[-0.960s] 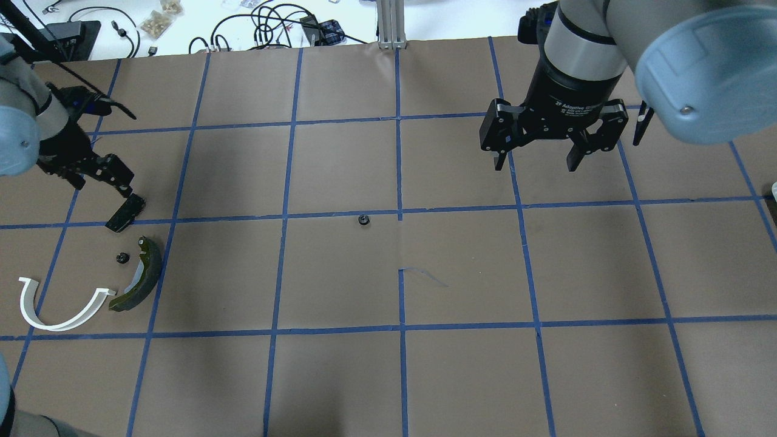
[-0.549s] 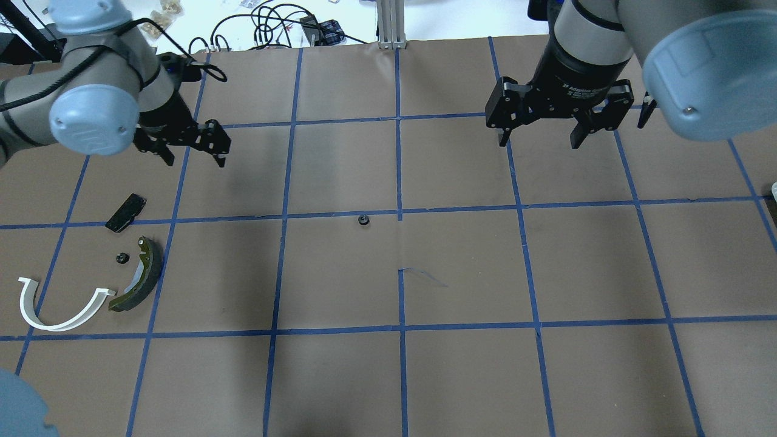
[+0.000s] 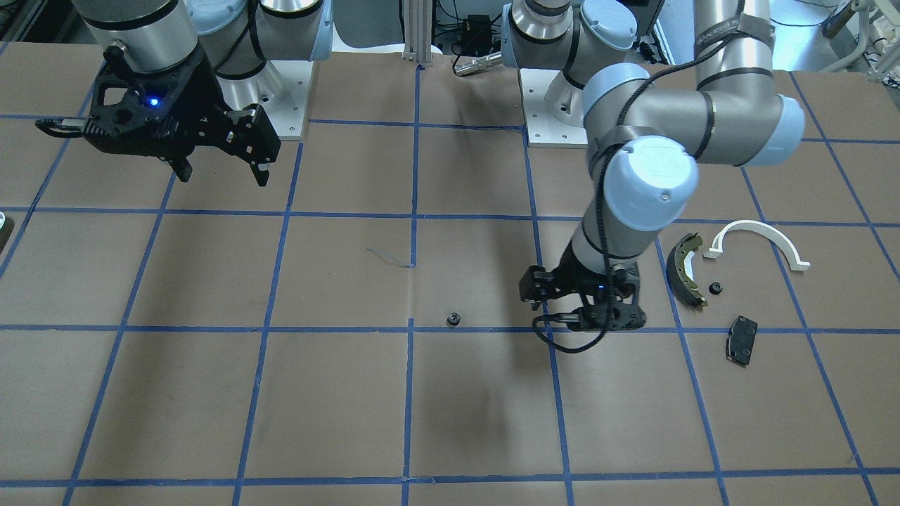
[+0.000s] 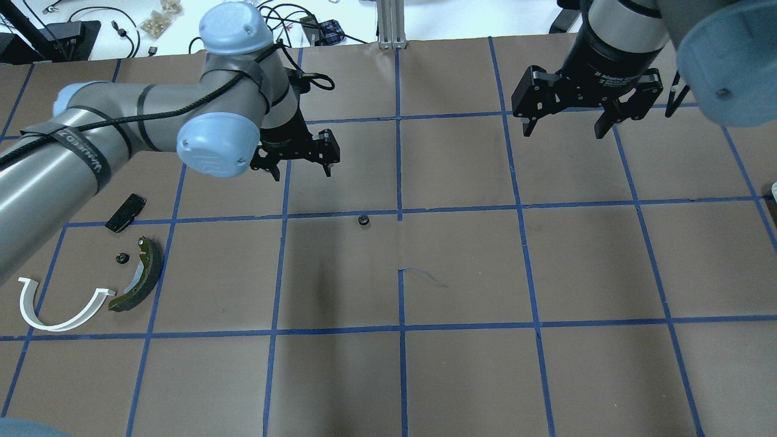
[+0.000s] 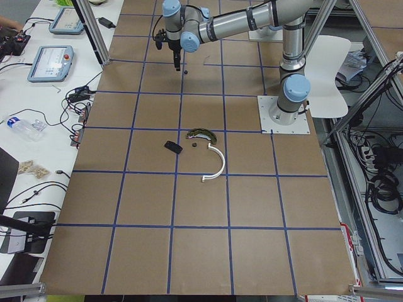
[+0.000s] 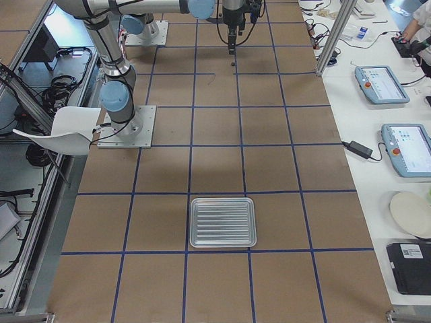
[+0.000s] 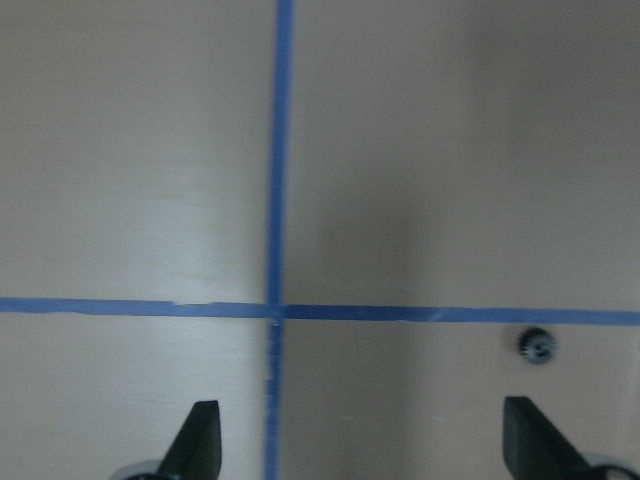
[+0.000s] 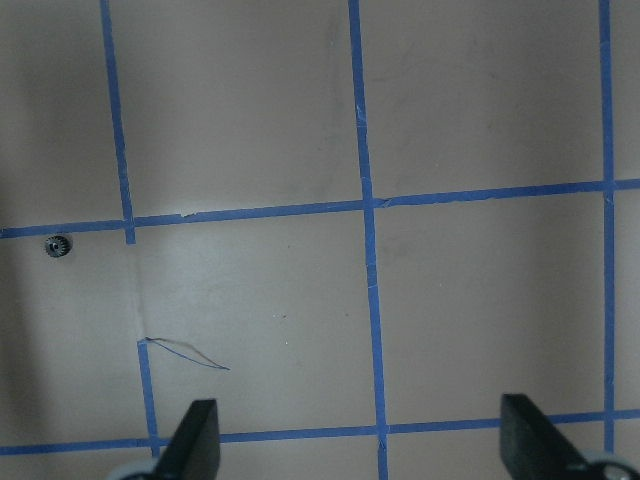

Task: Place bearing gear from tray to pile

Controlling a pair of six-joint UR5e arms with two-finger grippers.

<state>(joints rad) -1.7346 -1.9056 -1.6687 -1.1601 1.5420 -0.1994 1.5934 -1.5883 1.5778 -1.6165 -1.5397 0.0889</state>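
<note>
The bearing gear (image 4: pixel 363 220), small, black and round, lies alone on the brown paper near the table's middle (image 3: pixel 453 320). My left gripper (image 4: pixel 301 173) is open and empty, above the table just left of and behind the gear. The gear shows at the lower right of the left wrist view (image 7: pixel 539 346). My right gripper (image 4: pixel 563 132) is open and empty at the back right. The pile lies at the left: an olive brake shoe (image 4: pixel 142 279), a white arch (image 4: pixel 91 308), a black pad (image 4: pixel 125 212) and a tiny black piece (image 4: pixel 121 258). The tray (image 6: pixel 222 200) is silver and ribbed.
Only a sliver of the tray shows at the overhead view's right edge (image 4: pixel 774 195). Blue tape lines grid the brown paper. Cables and small items lie beyond the table's back edge (image 4: pixel 273 24). A metal post (image 4: pixel 391 24) stands at the back middle.
My left arm has swung from the black pad at the pile rightward toward the gear, with its gripper open. My right gripper has drawn back and a little to the right.
</note>
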